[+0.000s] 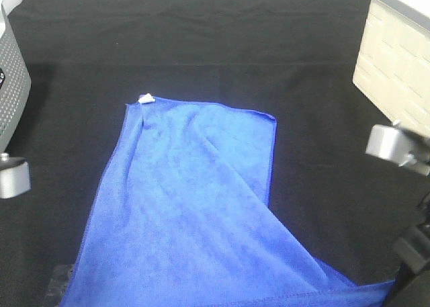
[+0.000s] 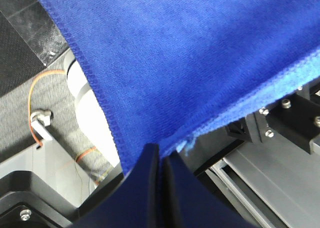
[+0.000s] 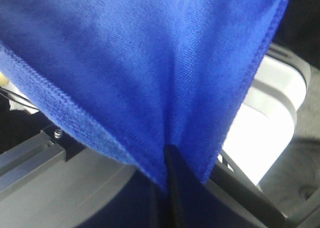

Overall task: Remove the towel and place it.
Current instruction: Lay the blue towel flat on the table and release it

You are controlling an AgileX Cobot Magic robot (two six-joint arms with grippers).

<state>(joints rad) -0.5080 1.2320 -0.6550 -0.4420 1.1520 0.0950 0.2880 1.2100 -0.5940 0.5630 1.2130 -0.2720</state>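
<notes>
The royal-blue towel [image 1: 195, 206] lies spread on the black table cloth [image 1: 201, 45], with its white tag [image 1: 146, 98] at the far left corner. Its near edge runs off the bottom of the exterior view. In the left wrist view my left gripper [image 2: 161, 157] is shut, pinching the towel's [image 2: 190, 53] hemmed edge between its dark fingers [image 2: 145, 188]. In the right wrist view my right gripper [image 3: 167, 155] is shut on another part of the towel [image 3: 140, 63], which drapes away from it. Only the right gripper's fingers show in the exterior view.
A cream tiled box [image 1: 396, 58] stands at the right back. A grey perforated device [image 1: 10, 78] stands at the left. Arm joints show at the left edge [image 1: 13, 176] and right edge [image 1: 393, 142]. Below the left gripper are a white pipe [image 2: 92, 113], an orange cable [image 2: 35, 86] and metal frame rails [image 2: 280, 173].
</notes>
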